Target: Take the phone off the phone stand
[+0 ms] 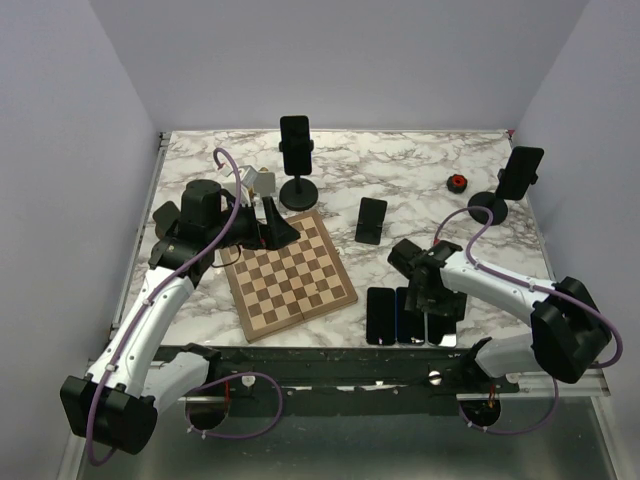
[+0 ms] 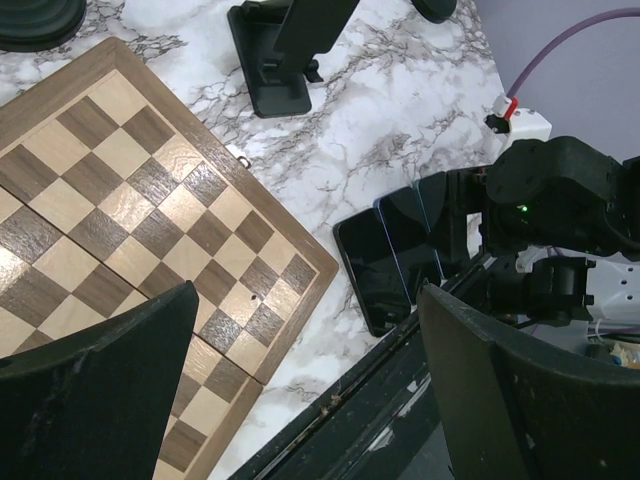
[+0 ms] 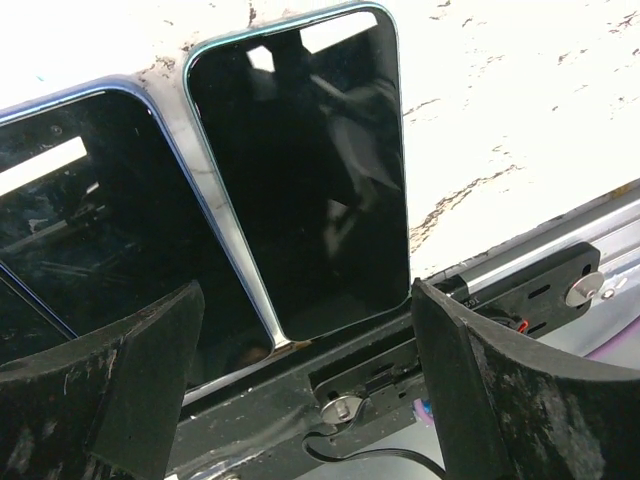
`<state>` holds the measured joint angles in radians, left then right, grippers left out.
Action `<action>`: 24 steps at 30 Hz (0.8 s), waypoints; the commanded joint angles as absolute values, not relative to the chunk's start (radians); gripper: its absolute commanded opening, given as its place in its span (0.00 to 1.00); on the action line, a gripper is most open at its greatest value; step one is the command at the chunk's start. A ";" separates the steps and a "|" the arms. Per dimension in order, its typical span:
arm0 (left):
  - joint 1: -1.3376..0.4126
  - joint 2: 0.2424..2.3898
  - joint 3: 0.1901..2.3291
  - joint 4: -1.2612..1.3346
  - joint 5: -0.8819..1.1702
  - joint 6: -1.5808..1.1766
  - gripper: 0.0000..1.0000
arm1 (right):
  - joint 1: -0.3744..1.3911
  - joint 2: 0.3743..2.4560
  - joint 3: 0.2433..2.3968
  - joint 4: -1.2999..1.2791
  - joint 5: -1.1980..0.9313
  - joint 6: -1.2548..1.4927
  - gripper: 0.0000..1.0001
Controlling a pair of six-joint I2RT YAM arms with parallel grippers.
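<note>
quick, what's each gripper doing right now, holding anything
Left gripper: open, empty, above the chessboard.
Right gripper: open, empty, above the flat phones.

- We find a wooden chessboard (image 1: 290, 280) lying flat, left of centre and skewed to the table edges.
- We find the marble-patterned table (image 1: 400, 170) under it.
- We find a small red object (image 1: 457, 182) at far right, well apart from the chessboard.
</note>
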<state>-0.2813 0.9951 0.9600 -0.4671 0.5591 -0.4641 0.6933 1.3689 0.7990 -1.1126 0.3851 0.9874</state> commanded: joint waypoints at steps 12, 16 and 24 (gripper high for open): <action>-0.270 0.918 0.927 -0.451 0.367 -0.430 0.99 | 0.690 1.029 1.004 -0.825 0.596 0.950 0.94; -0.270 0.898 0.917 -0.446 0.315 -0.418 0.99 | 0.689 1.053 1.075 -0.767 0.740 0.825 0.97; -0.270 0.876 0.979 -0.419 0.328 -0.461 0.99 | 0.535 1.229 1.294 -0.615 0.641 0.464 1.00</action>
<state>-0.2756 0.8993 0.9257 -0.4545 0.3450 -0.4385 0.6186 1.1790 1.2133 -0.7643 0.6937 0.6994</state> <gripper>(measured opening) 0.987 0.990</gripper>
